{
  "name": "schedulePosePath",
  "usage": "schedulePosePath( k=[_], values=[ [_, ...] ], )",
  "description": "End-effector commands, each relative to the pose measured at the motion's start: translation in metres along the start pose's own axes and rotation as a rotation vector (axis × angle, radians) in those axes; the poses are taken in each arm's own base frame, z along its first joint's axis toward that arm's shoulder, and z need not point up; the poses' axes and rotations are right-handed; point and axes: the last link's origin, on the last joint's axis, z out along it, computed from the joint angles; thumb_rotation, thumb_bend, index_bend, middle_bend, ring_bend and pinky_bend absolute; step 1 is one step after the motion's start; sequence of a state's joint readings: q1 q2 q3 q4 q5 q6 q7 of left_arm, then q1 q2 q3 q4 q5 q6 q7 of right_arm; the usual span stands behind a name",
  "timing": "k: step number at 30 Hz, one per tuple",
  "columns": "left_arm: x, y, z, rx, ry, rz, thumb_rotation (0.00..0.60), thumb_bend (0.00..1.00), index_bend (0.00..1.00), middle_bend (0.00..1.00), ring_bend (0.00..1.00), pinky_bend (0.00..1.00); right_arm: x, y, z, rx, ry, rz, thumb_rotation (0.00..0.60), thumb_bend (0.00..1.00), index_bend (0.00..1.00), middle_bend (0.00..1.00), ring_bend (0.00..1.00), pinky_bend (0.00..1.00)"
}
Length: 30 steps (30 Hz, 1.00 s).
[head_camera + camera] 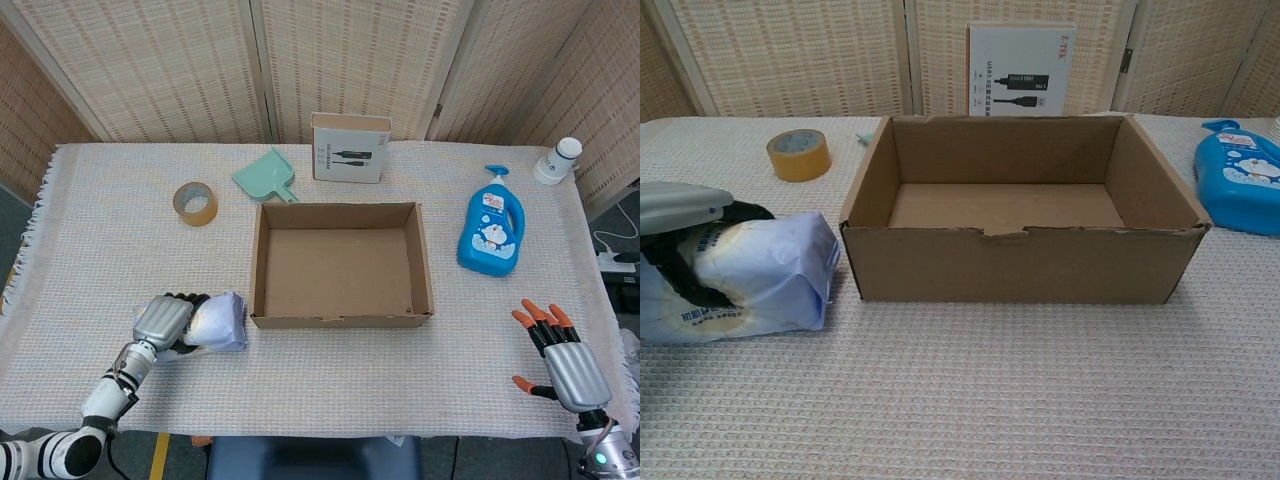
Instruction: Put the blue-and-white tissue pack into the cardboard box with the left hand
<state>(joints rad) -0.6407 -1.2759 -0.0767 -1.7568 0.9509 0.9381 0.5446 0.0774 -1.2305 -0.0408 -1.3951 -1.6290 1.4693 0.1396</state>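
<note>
Left hand (165, 322) clamped on tissue pack (765, 270) at 9 o'clock of cardboard box (341, 264). Right hand (562, 365) empty, fingers spread.

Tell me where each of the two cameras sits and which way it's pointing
Head view: high above the near table edge, looking steeply down on the whole table; shows the left hand gripping the tissue pack and the right hand, fingers spread.
Chest view: lower, but still well above the table, looking forward and down into the cardboard box; only the left hand shows, at the left edge.
Both share the pack, box, tape roll and blue bottle.
</note>
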Motion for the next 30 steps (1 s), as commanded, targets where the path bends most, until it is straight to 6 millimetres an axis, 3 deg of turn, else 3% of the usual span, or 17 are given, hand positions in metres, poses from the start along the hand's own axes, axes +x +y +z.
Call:
schedulePosePath(
  k=[1,5,11,15,23,30],
  values=[
    [0.007,-0.002,-0.003,0.004,0.022,0.017,0.6,0.25,0.53,0.63,0.52,0.64,0.0,0.0,0.0,0.0,0.001,0.001,0.6,0.0,0.12,0.0,0.0,0.0],
    [0.023,-0.008,-0.009,0.016,0.058,0.04,0.6,0.25,0.57,0.66,0.55,0.66,0.001,0.0,0.0,0.001,0.004,0.002,0.6,0.0,0.12,0.0,0.0,0.0],
    [0.064,-0.018,-0.015,0.059,0.161,0.095,0.6,0.27,0.58,0.67,0.56,0.67,0.001,0.0,0.0,0.003,0.003,0.004,0.6,0.0,0.12,0.0,0.0,0.0],
    [0.091,-0.015,-0.016,0.068,0.219,0.14,0.6,0.27,0.59,0.68,0.57,0.68,0.001,-0.001,0.001,0.007,0.002,0.008,0.6,0.0,0.12,0.0,0.0,0.0],
    [0.128,0.015,-0.006,0.023,0.344,0.192,0.6,0.27,0.59,0.69,0.57,0.68,0.001,0.004,0.0,0.001,0.002,0.021,0.6,0.0,0.12,0.0,0.0,0.0],
    [0.147,0.064,0.008,-0.079,0.444,0.132,0.6,0.27,0.59,0.68,0.57,0.66,0.003,0.011,0.001,-0.012,0.01,0.035,0.6,0.0,0.12,0.0,0.0,0.0]
  ],
)
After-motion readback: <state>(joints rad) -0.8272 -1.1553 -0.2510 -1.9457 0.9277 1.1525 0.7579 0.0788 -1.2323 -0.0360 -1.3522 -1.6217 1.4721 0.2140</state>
